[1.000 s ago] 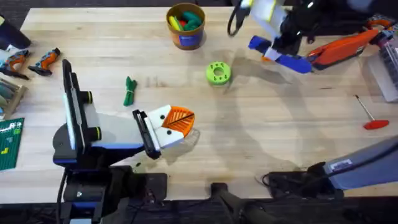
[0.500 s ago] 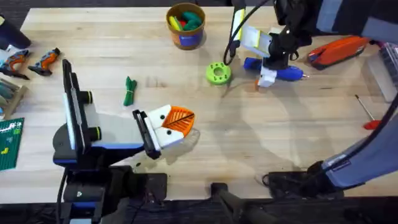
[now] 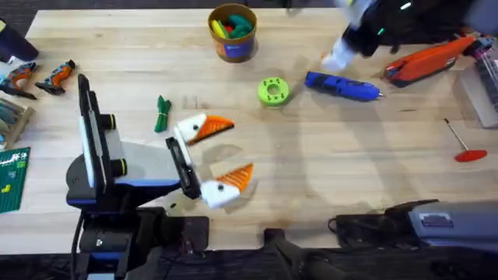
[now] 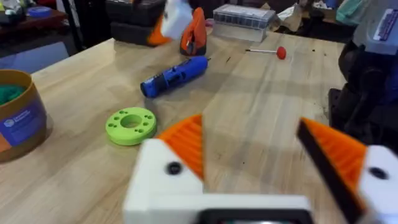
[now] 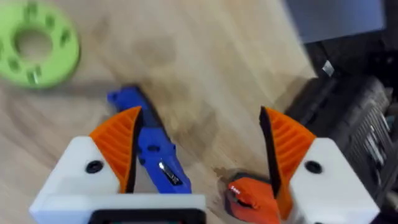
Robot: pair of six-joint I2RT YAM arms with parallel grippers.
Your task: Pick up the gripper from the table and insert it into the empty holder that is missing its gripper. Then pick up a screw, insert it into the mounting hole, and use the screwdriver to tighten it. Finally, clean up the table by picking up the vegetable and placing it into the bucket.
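Robotics laboratory or workshop bench. A pale wooden table (image 3: 311, 179) carries two robot arms whose bases sit at its near edge. Around the blue powered screwdriver (image 3: 342, 86) lie the marks of assembly work: a lime-green perforated disc (image 3: 272, 91) just beside its butt end, a large orange tool (image 3: 424, 62) beyond its tip, a thin red-handled tool (image 3: 464, 144) nearer the bench front, and a clear plastic parts box (image 4: 244, 15) behind it (contents not legible). Spare orange-and-black parts (image 3: 39, 75) lie far across the table from the screwdriver.
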